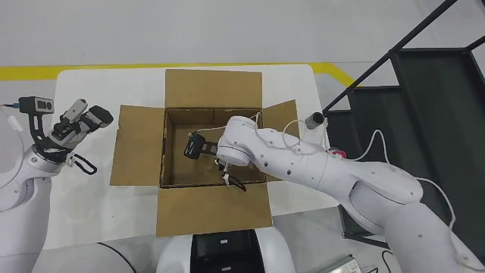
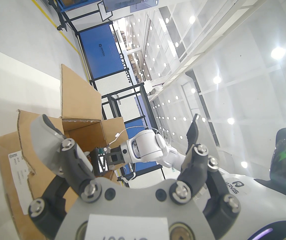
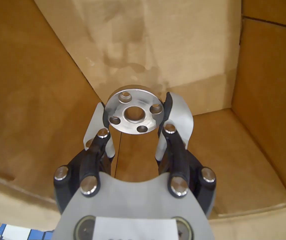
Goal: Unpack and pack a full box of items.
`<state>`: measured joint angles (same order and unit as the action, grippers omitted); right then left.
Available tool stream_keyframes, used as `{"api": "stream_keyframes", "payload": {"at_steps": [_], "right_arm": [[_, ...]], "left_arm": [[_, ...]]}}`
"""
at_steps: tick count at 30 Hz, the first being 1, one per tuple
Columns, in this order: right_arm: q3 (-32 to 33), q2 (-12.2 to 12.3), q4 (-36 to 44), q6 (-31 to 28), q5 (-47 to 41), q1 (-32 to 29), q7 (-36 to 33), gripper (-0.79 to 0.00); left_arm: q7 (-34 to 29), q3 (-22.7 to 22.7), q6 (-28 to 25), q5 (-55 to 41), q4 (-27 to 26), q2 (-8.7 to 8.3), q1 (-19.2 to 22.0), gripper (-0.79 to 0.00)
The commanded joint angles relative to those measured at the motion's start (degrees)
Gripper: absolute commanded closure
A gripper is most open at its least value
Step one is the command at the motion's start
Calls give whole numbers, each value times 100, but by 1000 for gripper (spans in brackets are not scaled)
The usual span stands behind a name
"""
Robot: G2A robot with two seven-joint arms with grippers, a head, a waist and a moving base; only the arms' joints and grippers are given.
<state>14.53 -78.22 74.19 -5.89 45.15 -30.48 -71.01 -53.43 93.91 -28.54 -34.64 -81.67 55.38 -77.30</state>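
Right wrist view: the cardboard box (image 3: 33, 88) walls crowd the right gripper (image 3: 134, 102), pinched shut on just the rim of the metal flange disc (image 3: 133, 123) inside the box, so a brush against cardboard could knock it loose.

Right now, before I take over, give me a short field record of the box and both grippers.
box: brown cardboard box, flaps open, on white table
right gripper: down inside the box, shut on round silver metal disc with holes
left gripper: open, empty, apart from the box on its left side
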Motion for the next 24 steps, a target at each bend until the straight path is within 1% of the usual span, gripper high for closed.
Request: {"api": "stream_keyframes", "payload": {"at_steps": [1,6,12,19,20,21,22,24], "right_arm": [[10,-75,-199,-30,-20,13,48,0],[73,-211,-583,-91,-97,38,15,0],[77,-357,-1028,-338,-149,46,-83,0],[170,-439,-1307,-423,-141,0,-31,0],[188,-445,-1324,-432,-136,-6,-20,-77],[204,-452,-1340,-445,-132,-13,-14,-754],[221,-458,-1353,-459,-131,-18,-14,-785],[252,-471,-1381,-485,-123,-27,-16,-785]], "left_arm": [[1,0,0,0,0,0,0,-785],[1,0,0,0,0,0,0,-785],[1,0,0,0,0,0,0,-785],[1,0,0,0,0,0,0,-785],[1,0,0,0,0,0,0,-785],[1,0,0,0,0,0,0,-785],[1,0,0,0,0,0,0,-785],[1,0,0,0,0,0,0,-785]]}}
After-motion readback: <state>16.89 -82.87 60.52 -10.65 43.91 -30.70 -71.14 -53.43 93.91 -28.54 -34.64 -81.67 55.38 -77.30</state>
